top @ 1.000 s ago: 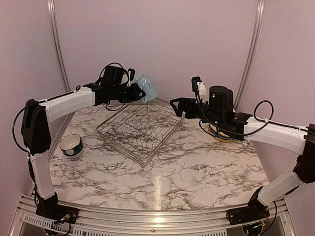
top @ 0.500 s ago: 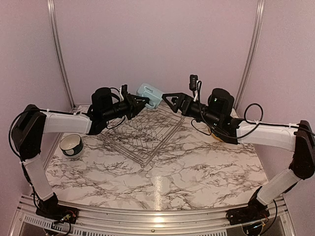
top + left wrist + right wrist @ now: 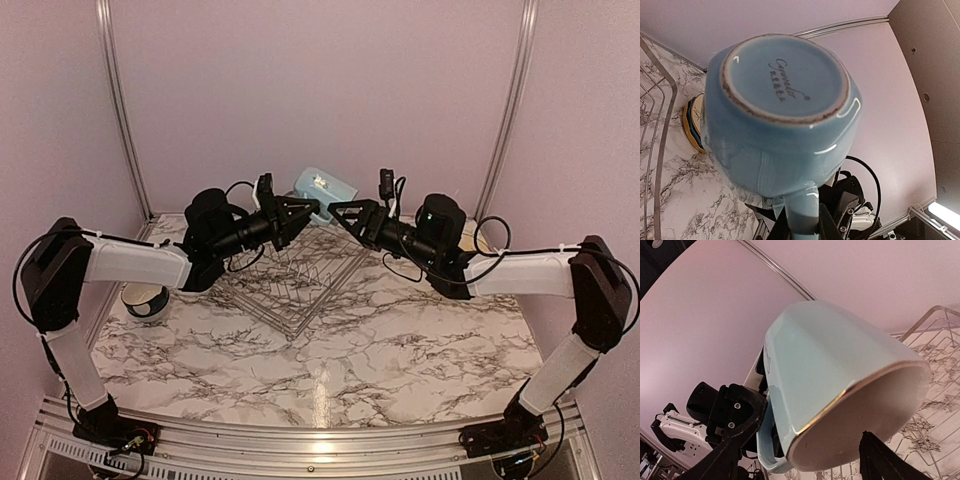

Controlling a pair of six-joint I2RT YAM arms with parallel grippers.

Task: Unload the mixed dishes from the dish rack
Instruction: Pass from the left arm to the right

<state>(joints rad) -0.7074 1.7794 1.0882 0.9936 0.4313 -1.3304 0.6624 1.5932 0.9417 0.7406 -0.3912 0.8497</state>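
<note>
Over the last second the pale blue ceramic mug (image 3: 322,188) had swung inward and up, now hanging above the square silver wire dish rack (image 3: 290,285). The left tool (image 3: 303,210) pinched its handle tightly; its open mouth pointed straight at the right tool (image 3: 338,210), whose wide-spread jaws flanked the rim, gripping nothing yet.

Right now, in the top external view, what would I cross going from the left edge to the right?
small bowl → left gripper → pale blue mug, held up by the left gripper → right gripper, open at the mug. The dish rack spans below the grippers and the mug, so it has no clear place in the order.
</note>
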